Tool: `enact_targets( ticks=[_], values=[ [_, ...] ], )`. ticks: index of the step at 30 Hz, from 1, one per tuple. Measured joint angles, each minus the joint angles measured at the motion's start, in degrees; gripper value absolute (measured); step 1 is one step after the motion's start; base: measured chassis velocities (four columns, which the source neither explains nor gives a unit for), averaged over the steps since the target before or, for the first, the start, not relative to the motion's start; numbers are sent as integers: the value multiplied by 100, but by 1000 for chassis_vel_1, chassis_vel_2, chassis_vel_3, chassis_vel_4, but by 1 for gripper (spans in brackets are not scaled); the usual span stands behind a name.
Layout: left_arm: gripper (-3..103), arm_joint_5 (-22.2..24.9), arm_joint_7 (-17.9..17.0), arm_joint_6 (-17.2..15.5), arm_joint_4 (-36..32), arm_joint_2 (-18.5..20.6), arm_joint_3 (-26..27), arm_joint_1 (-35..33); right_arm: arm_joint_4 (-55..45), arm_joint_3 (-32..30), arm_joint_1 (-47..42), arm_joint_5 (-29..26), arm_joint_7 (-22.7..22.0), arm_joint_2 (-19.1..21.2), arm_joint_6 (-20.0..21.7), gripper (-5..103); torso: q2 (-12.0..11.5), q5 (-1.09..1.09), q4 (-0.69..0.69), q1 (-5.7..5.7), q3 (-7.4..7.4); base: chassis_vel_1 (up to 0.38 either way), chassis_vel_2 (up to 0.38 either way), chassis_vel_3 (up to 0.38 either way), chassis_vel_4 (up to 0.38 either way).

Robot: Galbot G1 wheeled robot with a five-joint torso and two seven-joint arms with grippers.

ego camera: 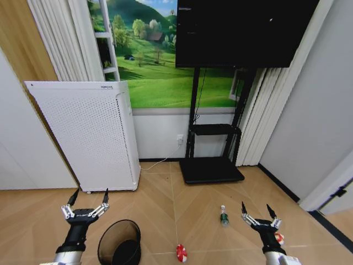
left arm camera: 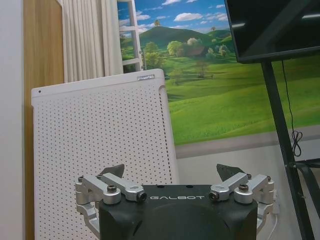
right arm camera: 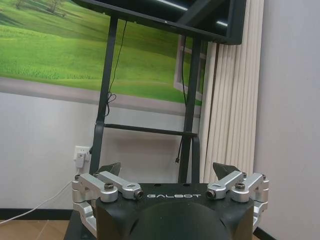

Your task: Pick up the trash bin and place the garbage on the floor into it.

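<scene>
The black wire-mesh trash bin (ego camera: 119, 243) stands on the wooden floor at the lower left of the head view. My left gripper (ego camera: 88, 196) hangs open just to its left and above, holding nothing; in the left wrist view the same gripper (left arm camera: 175, 172) faces the white appliance. The garbage lies apart on the floor: a red-and-white piece (ego camera: 181, 253) near the middle, a small clear bottle (ego camera: 224, 215) with a green label, and another red-and-white piece (ego camera: 279, 238) partly behind my right arm. My right gripper (ego camera: 256, 210) is open and empty to the right of the bottle, and that gripper (right arm camera: 167, 170) faces the TV stand.
A tall white perforated appliance (ego camera: 91, 141) stands against the left wall behind the bin. A black TV stand (ego camera: 212, 165) with a screen rises at the back centre, its cable (ego camera: 160, 162) running to a wall socket. Pale curtains (ego camera: 259, 116) hang at the right.
</scene>
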State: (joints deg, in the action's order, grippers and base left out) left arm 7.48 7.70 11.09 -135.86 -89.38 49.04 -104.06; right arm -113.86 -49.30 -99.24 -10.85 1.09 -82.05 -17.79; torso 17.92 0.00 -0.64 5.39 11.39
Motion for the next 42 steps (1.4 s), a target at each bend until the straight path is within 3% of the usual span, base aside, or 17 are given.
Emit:
enact_targets(
  ticks=[42],
  values=[
    [100,14,1,69,127,-28,42,2,6,6,-8,115,-24,-28,-26,100,-974,0,0,-225,-748,0,0,0,0]
  ],
)
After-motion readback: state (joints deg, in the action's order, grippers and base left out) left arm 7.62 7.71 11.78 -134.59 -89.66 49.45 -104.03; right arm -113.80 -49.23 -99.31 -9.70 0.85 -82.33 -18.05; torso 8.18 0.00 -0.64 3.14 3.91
